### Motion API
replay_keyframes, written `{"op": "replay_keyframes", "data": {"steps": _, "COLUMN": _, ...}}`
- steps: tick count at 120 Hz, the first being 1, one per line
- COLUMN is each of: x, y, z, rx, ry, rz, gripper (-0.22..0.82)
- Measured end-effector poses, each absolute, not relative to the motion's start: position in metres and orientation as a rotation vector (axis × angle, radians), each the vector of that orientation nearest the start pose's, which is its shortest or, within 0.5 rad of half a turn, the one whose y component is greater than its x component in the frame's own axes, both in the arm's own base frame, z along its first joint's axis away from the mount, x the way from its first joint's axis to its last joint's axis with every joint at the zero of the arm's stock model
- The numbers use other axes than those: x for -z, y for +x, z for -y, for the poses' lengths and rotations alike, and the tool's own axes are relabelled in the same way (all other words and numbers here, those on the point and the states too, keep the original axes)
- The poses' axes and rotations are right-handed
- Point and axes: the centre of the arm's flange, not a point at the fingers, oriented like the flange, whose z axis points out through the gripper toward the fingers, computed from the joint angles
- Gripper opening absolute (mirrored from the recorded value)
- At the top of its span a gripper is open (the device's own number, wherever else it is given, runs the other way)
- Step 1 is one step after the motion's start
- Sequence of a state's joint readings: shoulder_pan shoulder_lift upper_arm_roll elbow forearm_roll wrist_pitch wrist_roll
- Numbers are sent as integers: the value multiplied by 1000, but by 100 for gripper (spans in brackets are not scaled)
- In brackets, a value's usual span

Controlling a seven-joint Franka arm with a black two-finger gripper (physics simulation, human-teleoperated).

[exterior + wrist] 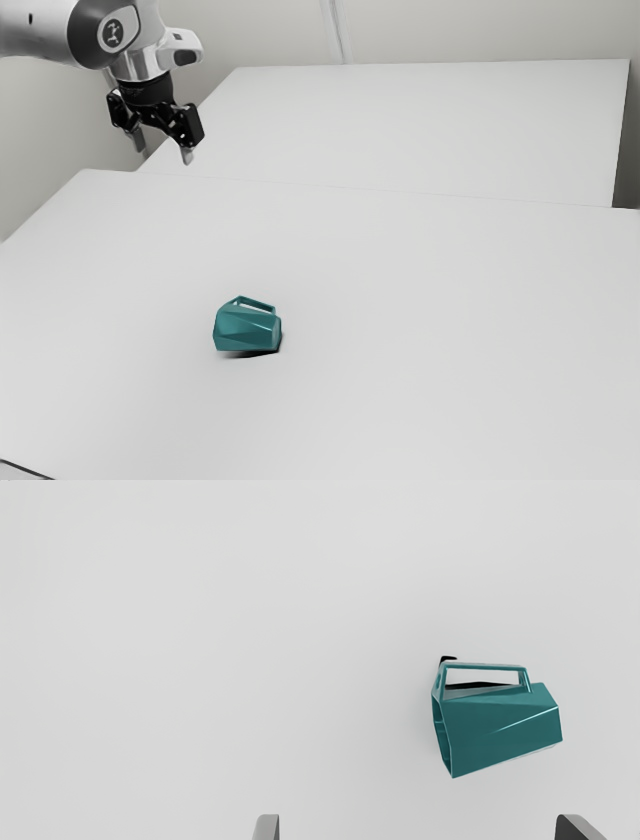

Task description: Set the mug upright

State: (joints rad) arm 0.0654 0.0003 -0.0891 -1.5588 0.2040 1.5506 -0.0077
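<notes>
The table (420, 350) offers wide open room, its far edge (400, 192) well away. The end effector (164, 152) hangs raised and empty, fingers (267, 827) wide apart, presumably for straddling. The mug (500, 730) lies on its side, its flat faces probably preventing rolling, handle (482, 666) jutting out

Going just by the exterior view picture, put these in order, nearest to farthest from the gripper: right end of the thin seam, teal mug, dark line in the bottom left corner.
1. Teal mug, on its side, below the gripper
2. Dark line, bottom left corner
3. Seam's right end, far right
</notes>
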Motion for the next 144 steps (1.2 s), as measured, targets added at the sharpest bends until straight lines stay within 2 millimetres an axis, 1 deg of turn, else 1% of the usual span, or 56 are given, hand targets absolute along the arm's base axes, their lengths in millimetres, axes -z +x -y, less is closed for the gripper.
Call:
{"op": "replay_keyframes", "data": {"steps": 15, "x": -632, "y": 555, "z": -7, "rx": 4, "ry": -2957, "rz": -23, "gripper": 60}}
{"op": "replay_keyframes", "data": {"steps": 23, "x": -640, "y": 554, "z": -5, "rx": 28, "ry": -2977, "rz": -18, "gripper": 60}}
{"op": "replay_keyframes", "data": {"steps": 37, "x": -653, "y": 548, "z": 1, "rx": 77, "ry": -3063, "rz": 9, "gripper": 60}}
{"op": "replay_keyframes", "data": {"steps": 46, "x": -652, "y": 547, "z": 2, "rx": 79, "ry": -3152, "rz": 43, "gripper": 60}}
{"op": "replay_keyframes", "data": {"steps": 53, "x": -651, "y": 547, "z": -5, "rx": 79, "ry": -3219, "rz": 92, "gripper": 60}}
{"op": "replay_keyframes", "data": {"steps": 58, "x": -648, "y": 547, "z": -15, "rx": 74, "ry": -3258, "rz": 141, "gripper": 60}}
{"op": "replay_keyframes", "data": {"steps": 64, "x": -643, "y": 548, "z": -34, "rx": 71, "ry": -3287, "rz": 211, "gripper": 60}}
{"op": "replay_keyframes", "data": {"steps": 71, "x": -629, "y": 547, "z": -60, "rx": 48, "ry": -3304, "rz": 302, "gripper": 60}}
{"op": "replay_keyframes", "data": {"steps": 80, "x": -610, "y": 542, "z": -100, "rx": 22, "ry": -3310, "rz": 425, "gripper": 60}}
{"op": "replay_keyframes", "data": {"steps": 97, "x": -569, "y": 524, "z": -174, "rx": 1, "ry": -3298, "rz": 658, "gripper": 60}}
{"op": "replay_keyframes", "data": {"steps": 104, "x": -554, "y": 515, "z": -199, "rx": 4, "ry": -3297, "rz": 744, "gripper": 60}}
{"op": "replay_keyframes", "data": {"steps": 110, "x": -540, "y": 507, "z": -217, "rx": 11, "ry": -3299, "rz": 806, "gripper": 60}}
{"op": "replay_keyframes", "data": {"steps": 119, "x": -526, "y": 499, "z": -234, "rx": 43, "ry": -3301, "rz": 863, "gripper": 60}}
{"op": "replay_keyframes", "data": {"steps": 128, "x": -520, "y": 500, "z": -241, "rx": 75, "ry": -3303, "rz": 871, "gripper": 60}}
{"op": "replay_keyframes", "data": {"steps": 139, "x": -485, "y": 502, "z": -239, "rx": 21, "ry": -3310, "rz": 865, "gripper": 60}}
{"op": "replay_keyframes", "data": {"steps": 144, "x": -474, "y": 505, "z": -238, "rx": 8, "ry": -3310, "rz": 856, "gripper": 60}}
